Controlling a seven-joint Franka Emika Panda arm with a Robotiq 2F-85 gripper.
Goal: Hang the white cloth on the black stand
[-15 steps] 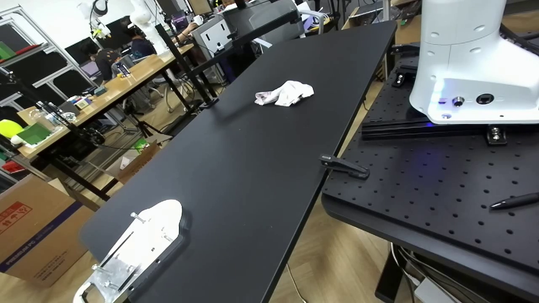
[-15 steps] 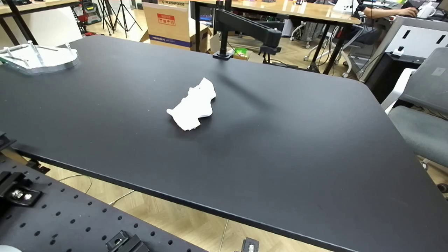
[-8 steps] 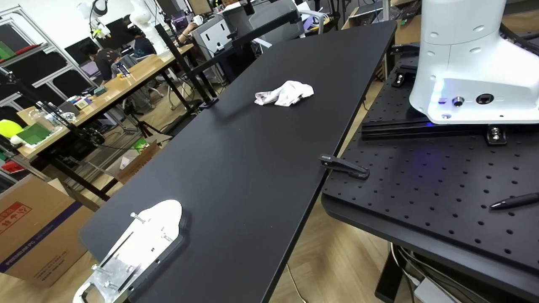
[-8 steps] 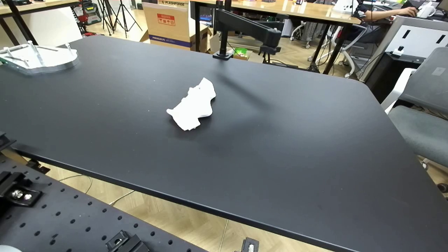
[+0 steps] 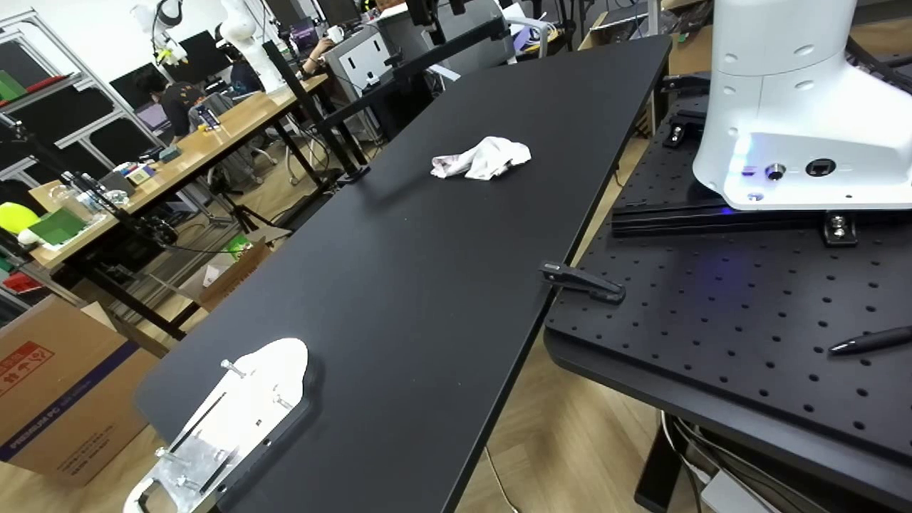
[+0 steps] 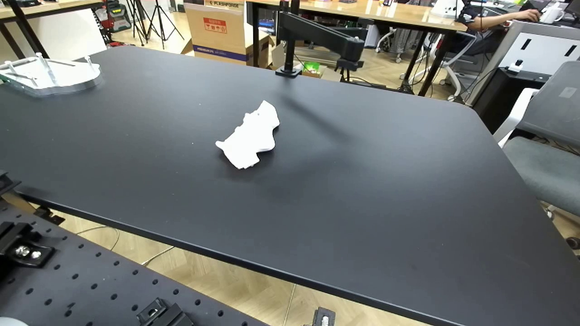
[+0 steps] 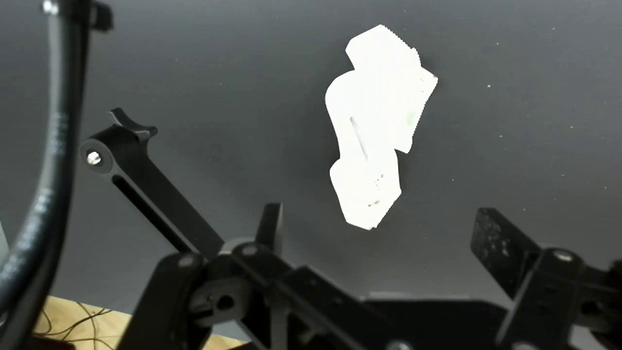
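Observation:
The crumpled white cloth lies on the black table in both exterior views [image 5: 488,158] [image 6: 251,136] and in the wrist view [image 7: 374,112]. The black stand, a post with a side arm, is fixed at the table's edge near the cloth in both exterior views [image 5: 449,51] [image 6: 317,36]. A slotted black arm, which looks like the stand's arm, shows in the wrist view [image 7: 158,187], partly hidden behind my gripper. My gripper [image 7: 381,231] is open and empty above the table, apart from the cloth. Part of it shows at an exterior view's top edge [image 5: 436,21].
The black table [image 5: 399,285] has a white plate with metal pegs [image 5: 249,399] at one end. A black clip [image 5: 581,281] sits at the edge beside the robot base [image 5: 791,92]. A dark hose [image 7: 53,160] runs along the wrist view's left side.
At the top edge of an exterior view, my gripper has come lower and slightly right into view. The cloth and the stand have not moved.

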